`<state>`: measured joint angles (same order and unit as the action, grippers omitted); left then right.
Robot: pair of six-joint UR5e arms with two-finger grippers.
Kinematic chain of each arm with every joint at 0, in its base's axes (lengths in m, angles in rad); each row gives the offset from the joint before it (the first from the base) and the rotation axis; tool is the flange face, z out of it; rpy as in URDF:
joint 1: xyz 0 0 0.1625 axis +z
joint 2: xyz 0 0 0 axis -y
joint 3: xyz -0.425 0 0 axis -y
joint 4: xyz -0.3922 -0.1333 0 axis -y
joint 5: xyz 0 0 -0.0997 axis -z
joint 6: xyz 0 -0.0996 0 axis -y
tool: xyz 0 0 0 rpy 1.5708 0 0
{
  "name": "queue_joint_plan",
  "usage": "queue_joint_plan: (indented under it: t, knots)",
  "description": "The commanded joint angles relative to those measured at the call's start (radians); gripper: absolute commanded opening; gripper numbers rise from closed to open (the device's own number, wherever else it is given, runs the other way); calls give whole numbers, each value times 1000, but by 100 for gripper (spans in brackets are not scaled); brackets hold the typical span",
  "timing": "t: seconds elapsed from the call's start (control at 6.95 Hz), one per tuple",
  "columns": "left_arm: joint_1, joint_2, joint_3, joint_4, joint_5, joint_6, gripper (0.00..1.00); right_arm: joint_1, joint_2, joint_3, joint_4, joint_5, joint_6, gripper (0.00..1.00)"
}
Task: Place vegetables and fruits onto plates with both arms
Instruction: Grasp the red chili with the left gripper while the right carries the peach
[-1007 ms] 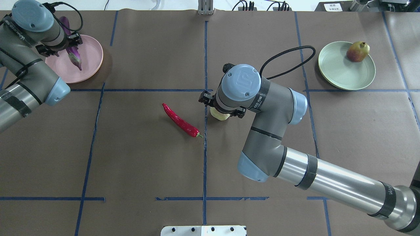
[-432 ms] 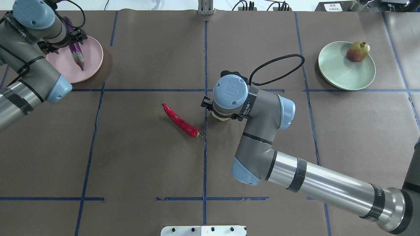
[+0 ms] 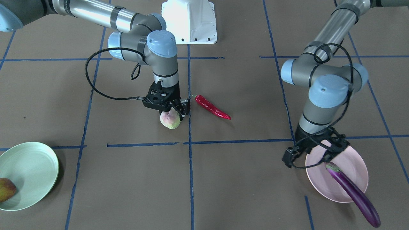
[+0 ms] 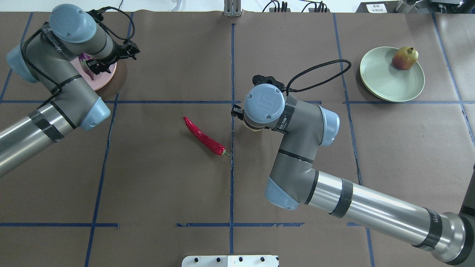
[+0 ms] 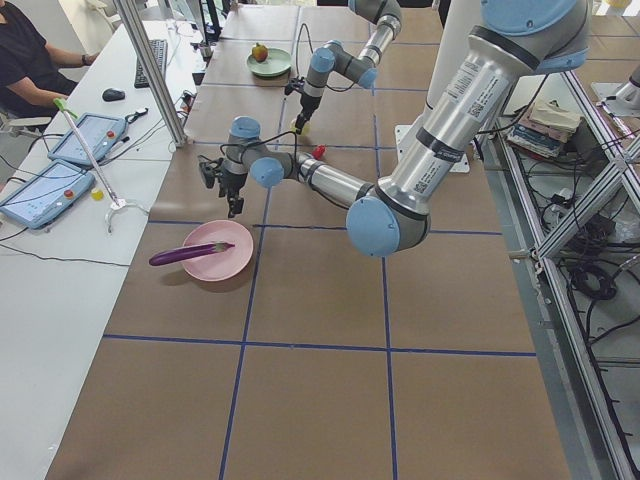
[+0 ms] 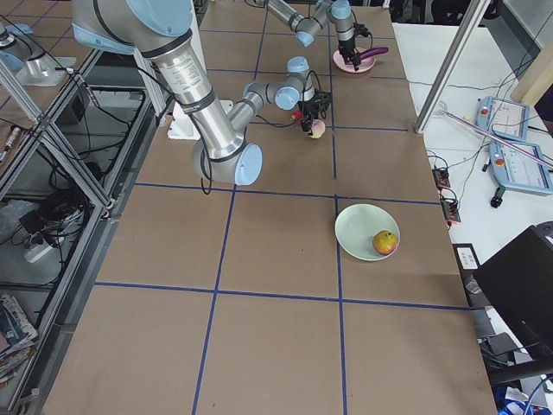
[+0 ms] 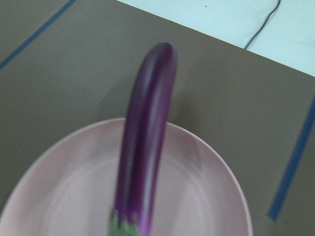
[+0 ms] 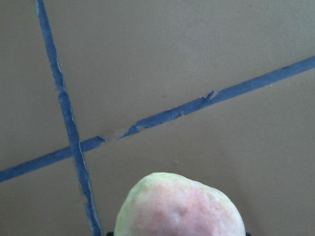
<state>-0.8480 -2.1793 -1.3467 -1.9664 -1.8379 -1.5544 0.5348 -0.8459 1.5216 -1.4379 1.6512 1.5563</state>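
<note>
My right gripper (image 3: 172, 112) points straight down near the table's middle, fingers shut on the top of the pale green, pink-blushed fruit (image 3: 171, 120), which is at or just above the paper. The fruit fills the bottom of the right wrist view (image 8: 179, 206). The red chili pepper (image 3: 212, 107) lies just beside it. My left gripper (image 3: 322, 155) is open and empty above the pink plate's (image 3: 354, 166) near rim. The purple eggplant (image 3: 350, 190) lies on that plate, cap inside and tail over the rim. The red-yellow fruit (image 4: 404, 58) sits on the mint green plate (image 4: 386, 81).
The white base block (image 4: 230, 260) stands at the robot's edge of the table. Blue tape lines (image 4: 232, 74) divide the brown paper. The right arm's black cable (image 4: 319, 70) loops out towards the green plate. A person and tablets (image 5: 75, 135) are beside the table's far side.
My left gripper has let go of the eggplant, which now lies on the pink plate, and has moved off towards the table's middle. My right gripper came down over the pale green fruit.
</note>
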Motion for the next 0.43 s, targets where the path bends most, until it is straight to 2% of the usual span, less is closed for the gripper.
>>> queue_joint_plan:
  t: [0.0,0.29]
  knots:
    - [182,-68,-38,4,-8,-343,100,155,-73,97,-71,50,-187,0]
    - [251,-71,-89,32,-6,-568,100,299,-163,83,-65,48,-458,0]
